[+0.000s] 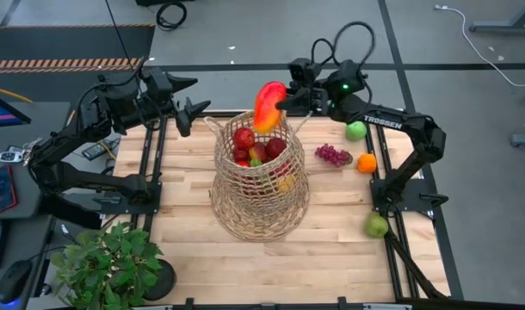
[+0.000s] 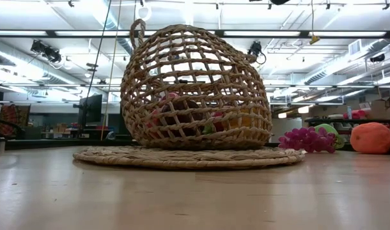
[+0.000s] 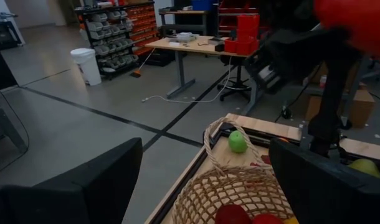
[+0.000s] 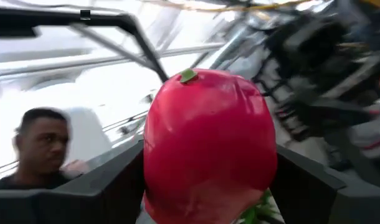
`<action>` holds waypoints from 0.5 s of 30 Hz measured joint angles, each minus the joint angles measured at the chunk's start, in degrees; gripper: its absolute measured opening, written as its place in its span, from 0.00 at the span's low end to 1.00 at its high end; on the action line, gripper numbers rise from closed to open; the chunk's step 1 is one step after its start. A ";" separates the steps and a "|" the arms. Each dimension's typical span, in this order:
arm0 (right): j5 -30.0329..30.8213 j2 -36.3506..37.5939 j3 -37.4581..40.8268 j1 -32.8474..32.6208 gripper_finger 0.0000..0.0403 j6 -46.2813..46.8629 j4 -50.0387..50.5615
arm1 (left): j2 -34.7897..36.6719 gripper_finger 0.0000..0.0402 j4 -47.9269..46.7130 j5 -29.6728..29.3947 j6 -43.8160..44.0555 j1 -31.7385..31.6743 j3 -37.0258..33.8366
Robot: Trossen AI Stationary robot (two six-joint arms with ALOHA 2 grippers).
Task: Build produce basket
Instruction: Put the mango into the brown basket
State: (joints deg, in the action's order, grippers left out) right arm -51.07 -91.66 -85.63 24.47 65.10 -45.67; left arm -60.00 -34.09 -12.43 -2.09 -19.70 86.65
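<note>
right pincer (image 1: 284,102) grasping our red-orange mango (image 1: 268,105) above the wicker basket (image 1: 261,185); left pincer (image 1: 194,112) waits released beside it

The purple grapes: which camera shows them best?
The low view: the purple grapes lie in plain side view beside the basket. The high view shows them small on the table. The left wrist view shows only a bit of them; the right wrist view doesn't show them.
</note>
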 joint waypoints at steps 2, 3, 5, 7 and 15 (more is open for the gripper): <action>2.81 0.04 -0.43 0.08 0.74 -3.94 6.37 | 0.00 0.89 0.00 0.00 0.00 0.00 0.00; 4.54 0.04 -0.98 0.11 0.74 -7.10 11.66 | -0.01 0.89 0.00 0.00 0.00 0.00 0.00; 9.24 0.02 -3.08 -0.12 0.74 -15.91 24.95 | 0.01 0.89 0.00 0.00 0.00 0.00 0.00; 16.76 -0.08 -6.77 -1.19 0.74 -26.21 39.81 | -0.01 0.89 0.00 0.00 0.00 0.00 0.00; 36.88 -6.09 -23.44 -4.70 0.74 -47.58 76.34 | 0.00 0.89 0.00 0.02 0.00 0.00 0.00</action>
State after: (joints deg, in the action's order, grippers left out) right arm -14.19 -97.74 -109.06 19.77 17.52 30.67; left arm -60.00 -34.09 -12.40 -2.09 -19.70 86.65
